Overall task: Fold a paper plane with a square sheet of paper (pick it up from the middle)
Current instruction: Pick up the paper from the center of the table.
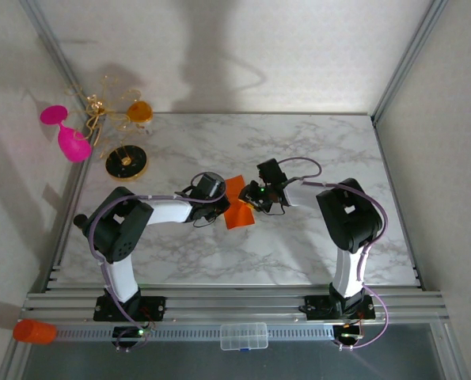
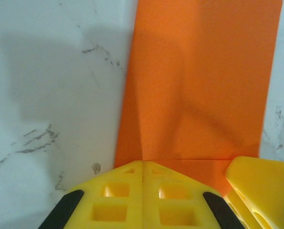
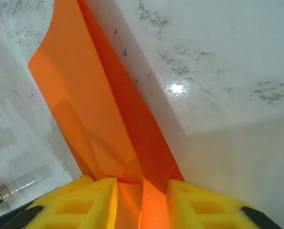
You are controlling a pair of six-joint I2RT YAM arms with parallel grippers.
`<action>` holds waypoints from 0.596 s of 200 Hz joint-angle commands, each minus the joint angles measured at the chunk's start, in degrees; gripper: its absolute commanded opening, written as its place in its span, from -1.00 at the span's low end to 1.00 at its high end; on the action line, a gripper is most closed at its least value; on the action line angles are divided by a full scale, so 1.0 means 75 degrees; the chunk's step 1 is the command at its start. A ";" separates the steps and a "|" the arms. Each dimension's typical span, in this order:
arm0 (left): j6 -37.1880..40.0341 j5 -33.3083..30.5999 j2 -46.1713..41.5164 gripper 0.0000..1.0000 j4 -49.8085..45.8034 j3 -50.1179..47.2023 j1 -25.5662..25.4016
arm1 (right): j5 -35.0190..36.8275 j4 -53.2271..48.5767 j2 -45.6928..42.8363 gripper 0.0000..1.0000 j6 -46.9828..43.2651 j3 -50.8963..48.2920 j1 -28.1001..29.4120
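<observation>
Because the square sheet of paper (image 1: 237,206) is thin, light and limp, it will likely sag, curl or slide on the smooth marble desk (image 1: 314,253) if taken by a loose corner. I judge the safest hold to be along a crease or doubled edge near the middle, where the layers lend some stiffness; a hard pinch away from the fold line could leave a stray crease. It lies partly folded at the centre of the desk between the two arms, one flap lifted off the surface. The right end effector (image 3: 142,183) stands narrowly parted, with the raised fold of orange paper loosely between its yellow fingers (image 3: 79,205). The left end effector (image 2: 142,164) is fully closed, its tips meeting at the near edge of the flat part; whether it pins a layer I cannot tell
</observation>
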 commanded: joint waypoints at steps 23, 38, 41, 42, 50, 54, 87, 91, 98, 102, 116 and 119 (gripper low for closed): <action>-0.0044 -0.0030 0.0085 -0.99 -0.0568 -0.0266 -0.0088 | -0.0276 -0.0056 0.0054 -0.36 -0.0079 0.0086 0.0136; -0.0033 -0.0041 0.0086 -0.99 -0.0583 -0.0263 -0.0082 | -0.0206 -0.0122 -0.0020 -0.39 -0.0157 0.0039 0.0141; -0.0034 -0.0041 0.0095 -0.99 -0.0593 -0.0263 -0.0082 | -0.0191 -0.0137 -0.0034 -0.40 -0.0180 0.0039 0.0142; -0.0033 -0.0041 0.0096 -0.99 -0.0591 -0.0263 -0.0082 | -0.0178 -0.0144 -0.0035 -0.40 -0.0184 0.0039 0.0139; -0.0015 -0.0041 0.0097 -0.99 -0.0601 -0.0263 -0.0082 | -0.0156 -0.0184 -0.0044 -0.41 -0.0231 0.0021 0.0143; -0.0012 -0.0047 0.0106 -0.99 -0.0608 -0.0263 -0.0088 | -0.0135 -0.0207 -0.0051 -0.42 -0.0260 0.0029 0.0143; 0.0050 -0.0065 0.0082 -0.99 -0.0660 -0.0274 -0.0070 | -0.0154 -0.0145 -0.0073 -0.50 -0.0387 0.0015 0.0136; 0.0059 -0.0065 0.0082 -0.99 -0.0671 -0.0275 -0.0070 | -0.0176 -0.0105 -0.0082 -0.52 -0.0387 0.0004 0.0136; 0.0055 -0.0068 0.0085 -0.99 -0.0689 -0.0275 -0.0070 | -0.0246 -0.0009 -0.0091 -0.54 -0.0387 -0.0023 0.0141; 0.0071 -0.0073 0.0085 -0.99 -0.0694 -0.0275 -0.0075 | -0.0274 0.0056 -0.0113 -0.55 -0.0382 -0.0039 0.0136; 0.0083 -0.0076 0.0085 -0.99 -0.0713 -0.0275 -0.0070 | -0.0319 0.0184 -0.0187 -0.57 -0.0376 -0.0090 0.0136; 0.0079 -0.0076 0.0090 -0.99 -0.0707 -0.0275 -0.0070 | -0.0322 0.0193 -0.0204 -0.58 -0.0386 -0.0106 0.0136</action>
